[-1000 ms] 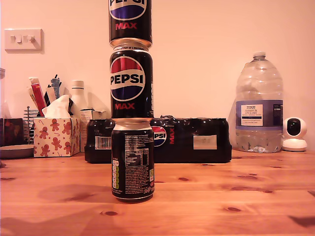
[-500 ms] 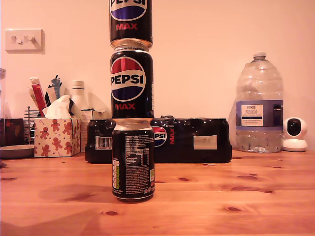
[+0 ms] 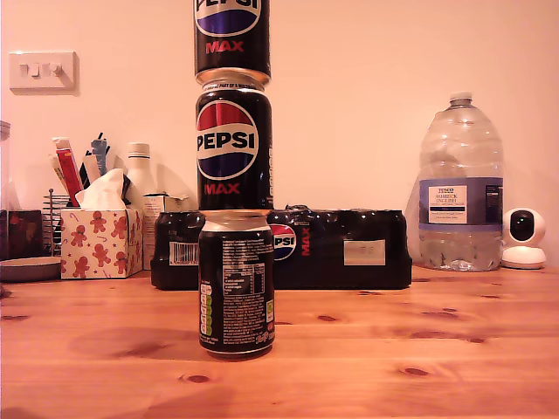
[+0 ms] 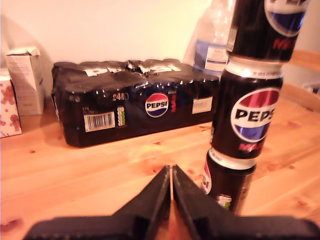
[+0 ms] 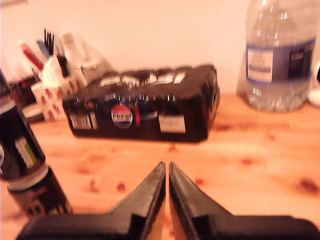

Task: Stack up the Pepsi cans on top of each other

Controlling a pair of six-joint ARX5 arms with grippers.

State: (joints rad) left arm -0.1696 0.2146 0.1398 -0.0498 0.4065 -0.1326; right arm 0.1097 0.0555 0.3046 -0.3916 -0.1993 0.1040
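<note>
Comparing with half a second ago: nothing has shifted. Three cylindrical black aluminium Pepsi cans (image 3: 234, 201) with silver rims stand stacked upright on the knotty wooden desk (image 3: 419, 349); the top can is cut off by the exterior view's upper edge. My first end effector (image 4: 171, 172) has its jaws pressed together, empty, the stack just beside it. My second end effector (image 5: 166, 170), likewise pinched closed, sits farther off; its view is blurred. Behind: glossy shrink-wrapped multipack (image 3: 341, 249).

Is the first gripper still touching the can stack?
Apart. The first wrist view shows my first gripper shut, with bare table between its tips and the Pepsi cans.
</note>
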